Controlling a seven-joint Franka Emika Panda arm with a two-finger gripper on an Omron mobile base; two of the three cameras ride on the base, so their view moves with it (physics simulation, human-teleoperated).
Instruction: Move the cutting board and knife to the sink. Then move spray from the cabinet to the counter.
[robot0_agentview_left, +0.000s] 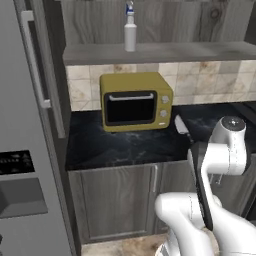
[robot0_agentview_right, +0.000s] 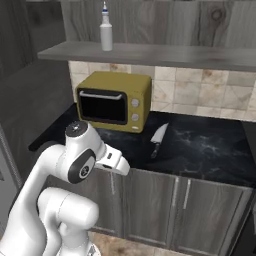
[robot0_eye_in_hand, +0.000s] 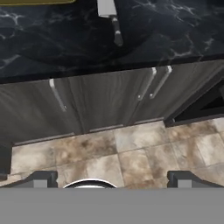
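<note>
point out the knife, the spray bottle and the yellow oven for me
knife (robot0_agentview_right: 158, 137), right base view, on the broad grey blade.
spray bottle (robot0_agentview_left: 130, 35), left base view, on the white body.
yellow oven (robot0_agentview_right: 113, 106), right base view, on the dark door window.

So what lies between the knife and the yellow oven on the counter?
Nothing: in the right base view the knife lies just right of the yellow oven, with bare black counter between them. The left base view shows that same gap bare.
</note>
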